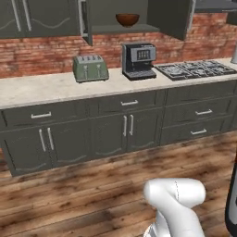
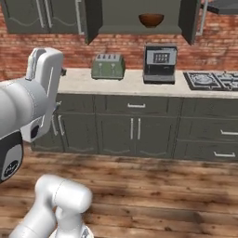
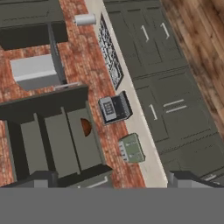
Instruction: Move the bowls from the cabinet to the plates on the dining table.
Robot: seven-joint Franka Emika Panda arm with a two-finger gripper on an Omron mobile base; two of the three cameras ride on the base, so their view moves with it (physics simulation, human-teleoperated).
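The cabinet (image 1: 139, 18) is hanging open on the brick wall (image 1: 41, 51), and the reddish-brown bowl (image 1: 127, 19) is sitting upright, rim up, on its inner shelf near the middle, right above the coffee machine (image 1: 138, 60). Going left to right along the counter (image 1: 41, 88), the green toaster (image 1: 90, 68), the coffee machine and the stovetop (image 1: 196, 69) are all lining up near the back edge, over a wood floor (image 1: 92, 194). The gripper (image 3: 109, 179) is peeking in with its tips spread apart, holding nothing.
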